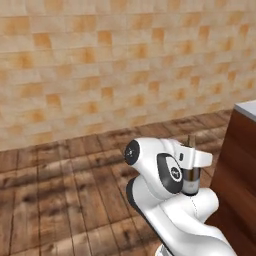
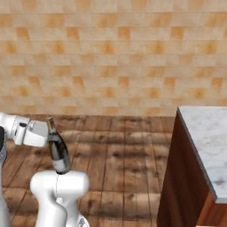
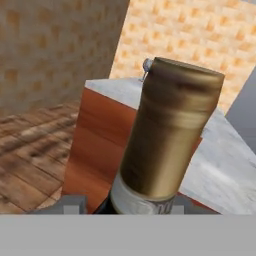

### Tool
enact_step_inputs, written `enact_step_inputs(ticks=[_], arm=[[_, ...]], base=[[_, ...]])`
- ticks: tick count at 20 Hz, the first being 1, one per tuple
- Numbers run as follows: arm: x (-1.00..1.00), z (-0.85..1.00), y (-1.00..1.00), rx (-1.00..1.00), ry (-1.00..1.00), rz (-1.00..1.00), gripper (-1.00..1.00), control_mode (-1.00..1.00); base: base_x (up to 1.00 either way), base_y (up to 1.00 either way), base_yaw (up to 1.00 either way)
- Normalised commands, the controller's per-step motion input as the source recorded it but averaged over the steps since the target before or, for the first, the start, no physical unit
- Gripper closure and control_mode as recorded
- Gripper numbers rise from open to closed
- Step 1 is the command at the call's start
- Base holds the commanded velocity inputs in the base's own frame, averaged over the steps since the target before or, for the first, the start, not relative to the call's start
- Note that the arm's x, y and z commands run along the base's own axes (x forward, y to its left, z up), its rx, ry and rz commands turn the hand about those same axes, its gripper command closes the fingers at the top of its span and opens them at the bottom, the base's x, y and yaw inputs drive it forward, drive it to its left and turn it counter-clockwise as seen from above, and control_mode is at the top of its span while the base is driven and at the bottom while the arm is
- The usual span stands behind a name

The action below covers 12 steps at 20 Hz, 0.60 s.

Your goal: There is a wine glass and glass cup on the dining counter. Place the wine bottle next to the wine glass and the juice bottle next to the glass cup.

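Note:
My gripper point(image 2: 51, 135) is shut on the wine bottle point(image 2: 58, 153), a dark glass bottle held by its upper part and tilted slightly, over the wooden floor. In the left base view the gripper point(image 1: 193, 161) hides the bottle's shoulder, and the dark body point(image 1: 190, 181) hangs below it. In the hand view the bottle's tan-topped neck point(image 3: 170, 130) rises close in front of the camera. The dining counter point(image 2: 205, 133), marble over a reddish-brown wood front, stands to the right of the arm. A small greyish glass thing point(image 3: 146, 64) stands on its far end, too small to tell what it is.
A tan tiled wall point(image 2: 115, 57) runs across the back. Plank floor point(image 1: 60, 200) lies open to the left and ahead of the arm. The counter's wood front point(image 1: 242, 165) is close on the right, and its corner point(image 3: 90, 85) points toward the hand.

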Motion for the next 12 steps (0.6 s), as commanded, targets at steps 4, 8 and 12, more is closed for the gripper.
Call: enact_step_inputs(ticks=[4,8,12], arm=[[0.00,0.00,0.00,0.00,0.00,0.00,1.00,1.00],[0.00,0.00,0.00,0.00,0.00,0.00,1.00,1.00],[0.00,0.00,0.00,0.00,0.00,0.00,1.00,1.00]], base=[[0.66,0.03,-0.34],[0.85,0.19,-0.20],[0.82,0.19,-0.23]])
